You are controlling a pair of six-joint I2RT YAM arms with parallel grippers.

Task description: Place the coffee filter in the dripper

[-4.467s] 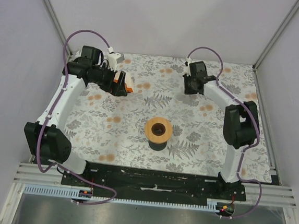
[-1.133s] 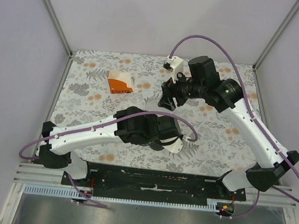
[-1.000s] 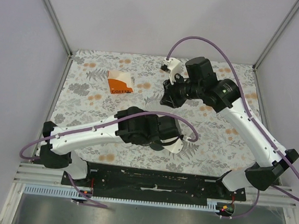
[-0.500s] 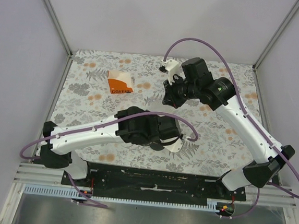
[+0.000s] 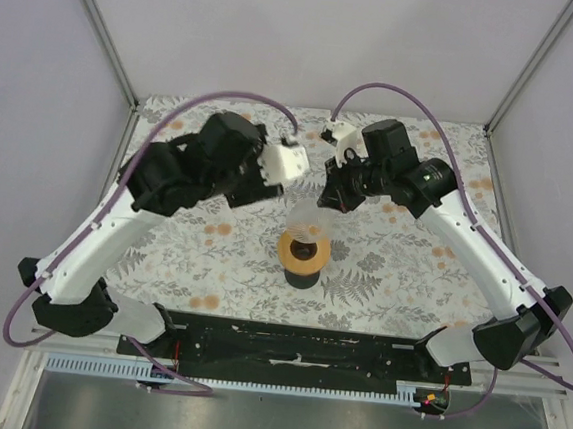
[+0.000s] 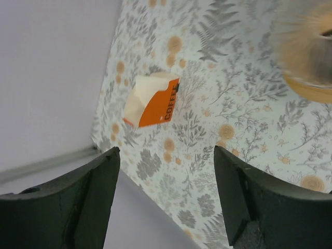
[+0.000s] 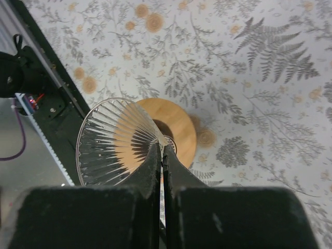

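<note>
The coffee filter (image 7: 111, 140) is a pale ribbed cone that lets the wood show through. My right gripper (image 7: 162, 146) is shut on its edge. It hangs tilted just above and behind the dripper (image 5: 303, 253), whose tan-orange rim (image 7: 181, 124) and dark centre hole show below it. From above, the filter (image 5: 308, 219) sits under the right gripper (image 5: 330, 200). My left gripper (image 6: 166, 153) is raised at the back left, open, with nothing between its fingers (image 6: 98, 197). In the left wrist view the filter (image 6: 306, 41) is a blur at the top right.
An orange and white pack marked COFFEE (image 6: 155, 101) lies on the flowered cloth (image 5: 392, 274) near the back left wall; the left arm hides it from above. Grey walls close the table on three sides. The black base rail (image 5: 295, 341) runs along the near edge.
The left arm has lifted off the dripper and swung to the back left, its jaws opening. The dripper is now uncovered. The right gripper has shut and holds the filter over it.
</note>
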